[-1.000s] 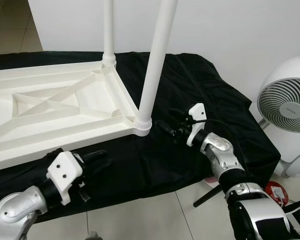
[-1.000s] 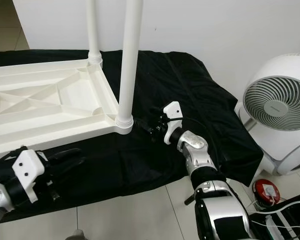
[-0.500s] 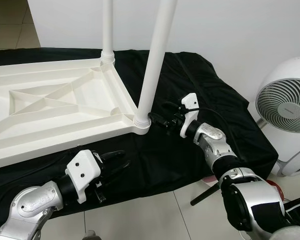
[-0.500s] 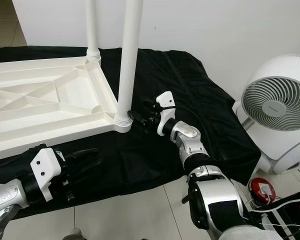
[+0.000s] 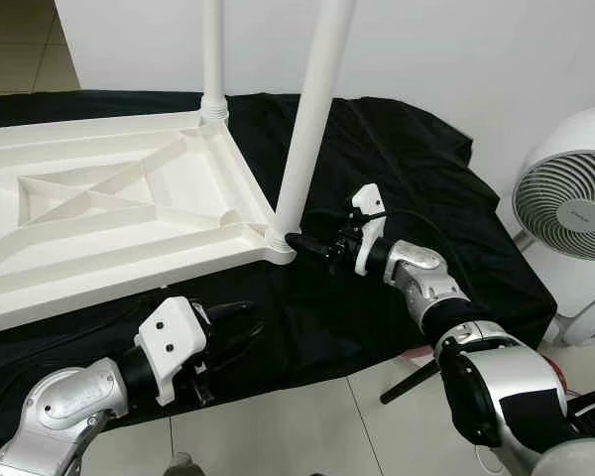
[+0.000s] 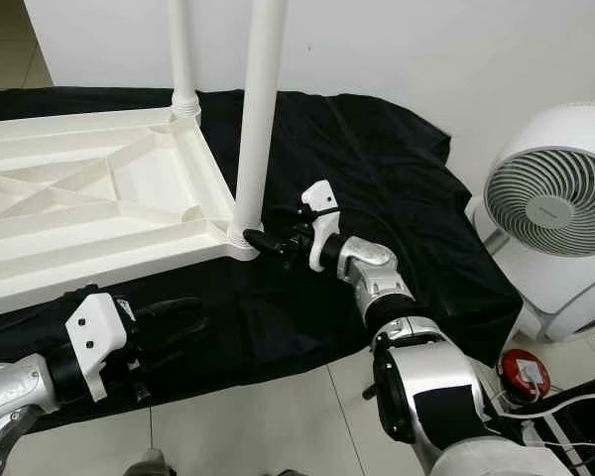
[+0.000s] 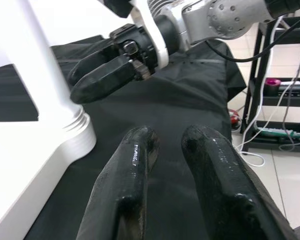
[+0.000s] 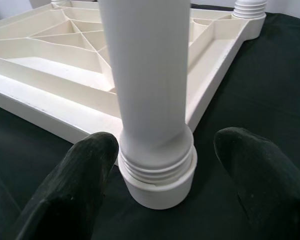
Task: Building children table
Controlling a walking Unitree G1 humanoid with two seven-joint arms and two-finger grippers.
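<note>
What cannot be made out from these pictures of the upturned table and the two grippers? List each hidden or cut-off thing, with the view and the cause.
1. Near table leg: its top end, cut off by the upper edge of both eye views.
2. Far table leg: likewise cut off.
3. Upturned tabletop: its other corners lie past the left edge.
4. Right gripper: open, fingers either side of the leg's base; contact cannot be told.
5. Fan: cut by the right edge.
</note>
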